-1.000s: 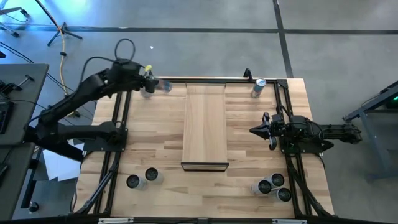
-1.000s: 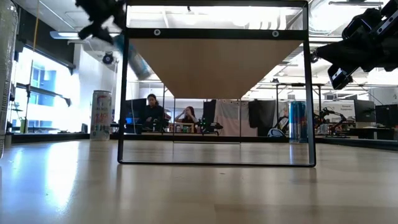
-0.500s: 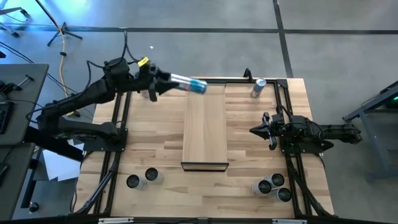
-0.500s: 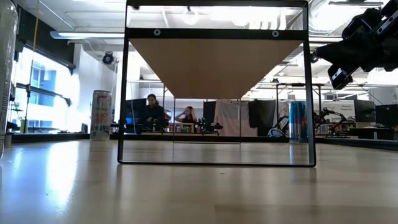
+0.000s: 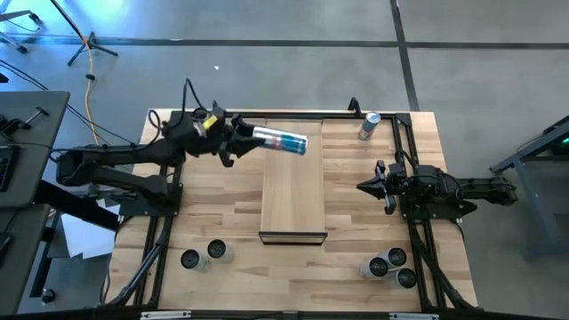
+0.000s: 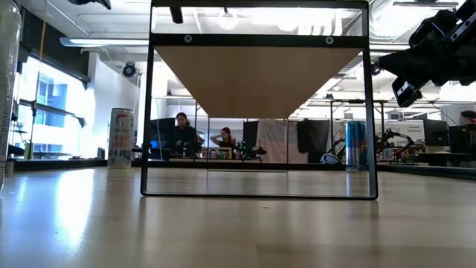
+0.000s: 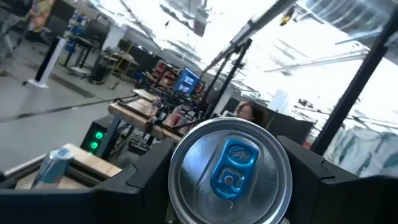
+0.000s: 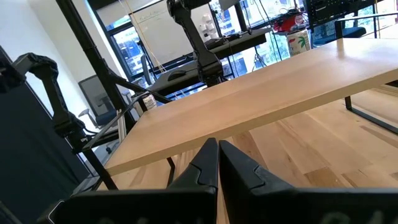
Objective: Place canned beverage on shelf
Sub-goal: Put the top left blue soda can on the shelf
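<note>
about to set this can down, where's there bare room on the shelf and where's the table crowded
The shelf is bare along its whole top; the can in the left gripper hangs tilted over its far left corner. Crowded: two cans at the table's near left, three cans at the near right. One lone can stands far right. The right gripper waits, shut, right of the shelf.

You have eight cans in all, one of them standing at the far left. One can (image 5: 280, 140) is carried by the left gripper (image 5: 238, 140) above the far end of the shelf (image 5: 292, 178). One can (image 5: 369, 125) stands alone at the far right of the worktop (image 5: 222, 204). Two cans (image 5: 204, 255) sit together at the near left. Three cans (image 5: 389, 266) are bunched at the near right. You have one shelf, two arms, and two grippers, the right gripper (image 5: 377, 187) included. Two people (image 6: 201, 138) sit in the room behind.
</note>
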Controlling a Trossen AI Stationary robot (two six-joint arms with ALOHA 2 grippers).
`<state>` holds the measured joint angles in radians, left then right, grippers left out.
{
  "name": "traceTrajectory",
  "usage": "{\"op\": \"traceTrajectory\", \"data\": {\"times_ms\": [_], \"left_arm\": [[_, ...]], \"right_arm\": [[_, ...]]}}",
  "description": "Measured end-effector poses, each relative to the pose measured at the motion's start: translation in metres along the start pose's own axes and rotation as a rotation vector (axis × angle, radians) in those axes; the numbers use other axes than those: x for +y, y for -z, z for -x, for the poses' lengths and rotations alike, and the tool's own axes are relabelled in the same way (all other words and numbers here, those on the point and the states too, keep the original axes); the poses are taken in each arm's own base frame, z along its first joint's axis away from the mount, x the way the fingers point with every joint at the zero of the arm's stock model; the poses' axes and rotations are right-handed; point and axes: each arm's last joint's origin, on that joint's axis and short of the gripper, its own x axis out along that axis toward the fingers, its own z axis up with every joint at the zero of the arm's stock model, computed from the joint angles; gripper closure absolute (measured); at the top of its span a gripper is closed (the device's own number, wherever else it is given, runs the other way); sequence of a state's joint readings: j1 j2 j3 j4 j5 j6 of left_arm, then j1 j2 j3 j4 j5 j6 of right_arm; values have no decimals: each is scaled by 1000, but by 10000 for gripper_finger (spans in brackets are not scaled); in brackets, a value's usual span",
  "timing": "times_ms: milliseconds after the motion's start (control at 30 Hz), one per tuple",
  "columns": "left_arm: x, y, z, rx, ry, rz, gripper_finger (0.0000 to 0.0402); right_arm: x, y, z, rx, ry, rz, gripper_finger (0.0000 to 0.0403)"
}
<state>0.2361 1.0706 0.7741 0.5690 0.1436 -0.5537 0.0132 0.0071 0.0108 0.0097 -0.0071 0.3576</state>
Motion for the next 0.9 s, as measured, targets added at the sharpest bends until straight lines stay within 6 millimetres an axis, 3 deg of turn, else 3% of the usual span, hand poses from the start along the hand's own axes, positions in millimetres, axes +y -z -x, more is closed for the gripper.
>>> {"op": "traceTrajectory", "data": {"times_ms": [433,567,767,900], "left_arm": [[-3,2,0,-32,-43,-1,199],[-2,-13,-4,1,-110,-14,199],[6,-47,-24,286,-358,-105,198],[10,-68,-44,520,-419,-179,198]], "right_arm": [[0,0,0,0,0,0,402],[0,0,0,0,0,0,402],[0,0,0,0,0,0,402],[0,0,0,0,0,0,402]]}}
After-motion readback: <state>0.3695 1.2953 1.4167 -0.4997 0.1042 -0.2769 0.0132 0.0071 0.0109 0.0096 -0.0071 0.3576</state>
